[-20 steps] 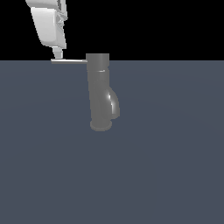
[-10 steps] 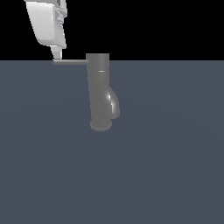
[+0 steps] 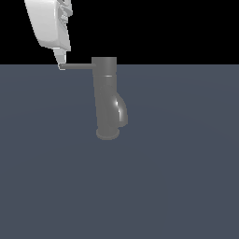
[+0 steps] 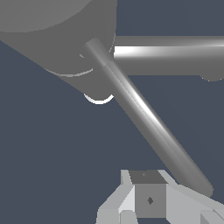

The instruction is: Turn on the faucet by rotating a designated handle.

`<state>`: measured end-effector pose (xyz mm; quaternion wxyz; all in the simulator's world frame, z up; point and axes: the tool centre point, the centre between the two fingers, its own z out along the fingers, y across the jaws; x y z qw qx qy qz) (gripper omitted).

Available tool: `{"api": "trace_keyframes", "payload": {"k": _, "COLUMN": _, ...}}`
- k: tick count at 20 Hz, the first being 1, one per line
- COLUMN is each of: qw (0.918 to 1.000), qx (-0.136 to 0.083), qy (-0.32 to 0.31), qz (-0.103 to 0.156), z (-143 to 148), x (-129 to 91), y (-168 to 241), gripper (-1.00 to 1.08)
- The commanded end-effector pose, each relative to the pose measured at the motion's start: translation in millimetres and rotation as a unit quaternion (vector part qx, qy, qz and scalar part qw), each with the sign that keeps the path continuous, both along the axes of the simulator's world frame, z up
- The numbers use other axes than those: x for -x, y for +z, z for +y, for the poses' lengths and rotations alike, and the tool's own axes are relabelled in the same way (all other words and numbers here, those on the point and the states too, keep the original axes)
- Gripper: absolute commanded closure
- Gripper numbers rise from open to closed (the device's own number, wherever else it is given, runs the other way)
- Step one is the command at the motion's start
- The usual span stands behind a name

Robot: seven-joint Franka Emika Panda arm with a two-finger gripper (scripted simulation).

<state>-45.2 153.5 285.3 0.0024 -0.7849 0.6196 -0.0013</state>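
Faucet (image 3: 106,98) stood upright a little above centre in the exterior view, round base flange on the worktop (image 3: 177,177), short curved spout bulging toward 3 o'clock low on the body. Handle (image 3: 77,66) ran flat from the cylinder's top toward 9 o'clock, its free end at the line where the worktop met the black background.

Open room all round the faucet: bare worktop toward 3, 6 and 9 o'clock, nothing near the base. No worktop edge seen in the lower part of the view.

Surface was plain dark blue-grey, matte; above it only black.

Claw (image 3: 60,63) hung at about 10 o'clock from the faucet, white body tilted, tip right at the handle's free end. Wrist view showed the handle (image 4: 146,118) as a long bar running from the cylinder to a claw finger (image 4: 148,199), its end just beside that finger; touching or not, could not tell. Only part of the claw showed; how far open, could not tell. Nothing visibly gripped.
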Motion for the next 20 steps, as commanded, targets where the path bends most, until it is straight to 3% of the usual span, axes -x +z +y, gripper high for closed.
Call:
{"api": "trace_keyframes", "payload": {"k": 1, "qw": 1.0, "qx": 0.001, "qy": -0.003, "qz": 0.001, "z": -11, "x": 5, "y": 0, "gripper": 1.08}}
{"api": "trace_keyframes", "payload": {"k": 20, "qw": 1.0, "qx": 0.001, "qy": -0.003, "qz": 0.002, "z": -85, "x": 47, "y": 0, "gripper": 1.08}}
